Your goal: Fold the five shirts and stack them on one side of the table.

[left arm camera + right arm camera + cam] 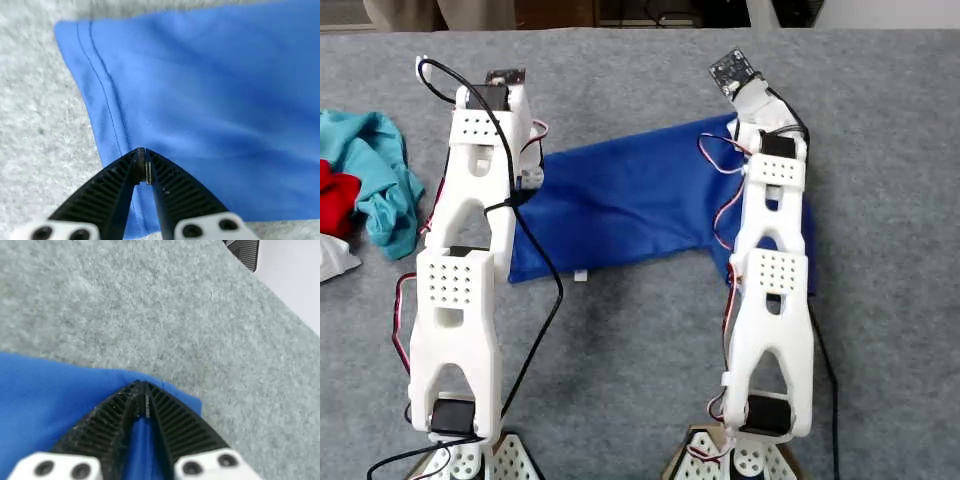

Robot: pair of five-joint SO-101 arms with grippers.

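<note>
A blue shirt [630, 210] lies spread out in the middle of the gray bench [640, 360], between the two white arms. It looks mostly flat, and its long side runs across the bench. The left end effector [141, 152] is closed, with its black tips pressed together. The tips sit on the shirt just beside the stitched edge at the shirt's left end. I cannot tell if any cloth is pinched between them. The right end effector [143, 387] is closed too. Its tips are right at the far right corner of the shirt, with bare bench just past them. Blue cloth shows in the thin gap between its fingers, so it seems to be pinching the shirt. Three more shirts sit bunched up together at the left edge of the bench, well apart from the blue one. These are a teal shirt [375, 170], a red shirt [335, 195] touching it, and a white shirt [332, 258] nearer the front.
</note>
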